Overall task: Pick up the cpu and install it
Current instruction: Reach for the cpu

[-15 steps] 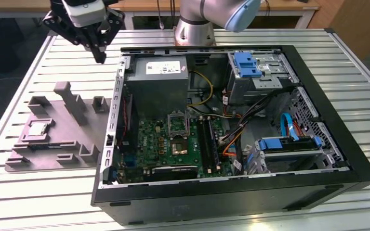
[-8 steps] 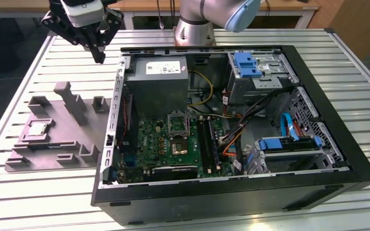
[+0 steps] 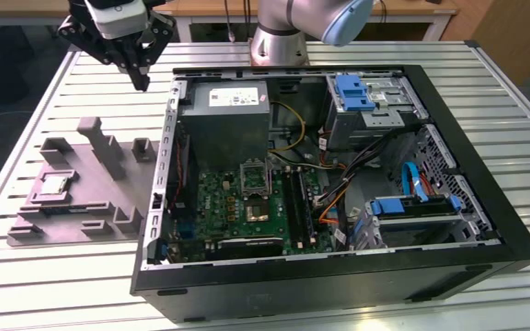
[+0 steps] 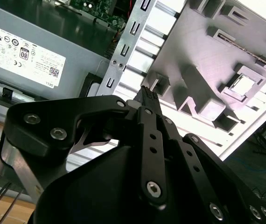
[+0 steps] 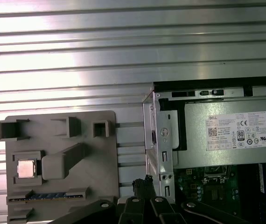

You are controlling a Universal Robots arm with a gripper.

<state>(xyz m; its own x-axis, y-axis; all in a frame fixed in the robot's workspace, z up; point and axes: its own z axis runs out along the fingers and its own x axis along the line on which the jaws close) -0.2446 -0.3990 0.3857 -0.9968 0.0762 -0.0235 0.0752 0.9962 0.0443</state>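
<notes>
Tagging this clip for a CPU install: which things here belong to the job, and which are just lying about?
Job: cpu, on the grey holder; gripper; motherboard in the open case.
Lying about: power supply, blue drive brackets.

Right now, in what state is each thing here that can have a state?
cpu: lying flat in a pocket of the tray, not gripped.
gripper: shut, holding nothing, in the air apart from the cpu.
case: on its side, open, no side panel on it.
socket frame: seems raised; hard to tell.
</notes>
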